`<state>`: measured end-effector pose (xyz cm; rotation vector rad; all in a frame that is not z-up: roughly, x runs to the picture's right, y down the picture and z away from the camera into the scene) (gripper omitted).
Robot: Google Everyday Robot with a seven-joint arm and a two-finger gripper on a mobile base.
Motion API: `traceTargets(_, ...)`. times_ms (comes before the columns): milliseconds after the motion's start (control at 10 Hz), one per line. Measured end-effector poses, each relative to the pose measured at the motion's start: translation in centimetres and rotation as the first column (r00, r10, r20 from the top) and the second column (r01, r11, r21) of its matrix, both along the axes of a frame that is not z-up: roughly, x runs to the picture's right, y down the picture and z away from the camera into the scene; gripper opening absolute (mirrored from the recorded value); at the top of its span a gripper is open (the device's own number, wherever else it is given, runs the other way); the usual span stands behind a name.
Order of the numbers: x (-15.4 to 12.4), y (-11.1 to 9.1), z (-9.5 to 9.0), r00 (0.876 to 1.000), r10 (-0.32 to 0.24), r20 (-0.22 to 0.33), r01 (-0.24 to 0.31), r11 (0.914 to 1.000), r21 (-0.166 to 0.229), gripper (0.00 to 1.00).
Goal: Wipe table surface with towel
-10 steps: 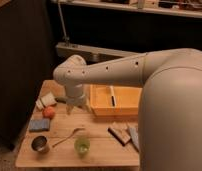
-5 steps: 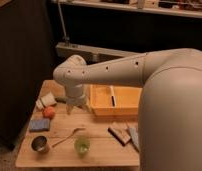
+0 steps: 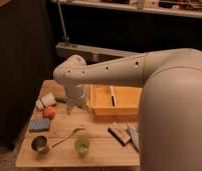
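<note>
We see the gripper (image 3: 77, 107) above the bench (image 3: 99, 150) centre-left, fingers apart, the towel (image 3: 133, 136) on the left side.

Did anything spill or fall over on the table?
Nothing looks spilled or tipped. The green cup and metal cup stand upright, a spoon lies between them, and the gripper hangs over the table surface, jaws open, holding nothing.

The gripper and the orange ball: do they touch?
Apart. The camera view shows bare table between the gripper, hanging above it, and the orange ball.
</note>
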<state>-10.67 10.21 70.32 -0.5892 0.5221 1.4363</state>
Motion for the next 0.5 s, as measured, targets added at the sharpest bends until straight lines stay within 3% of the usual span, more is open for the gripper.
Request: traceTargets(500, -0.02, 0.0, -0.01, 1.0, 0.0, 0.0, 0.0, 1.0, 0.0, 0.65)
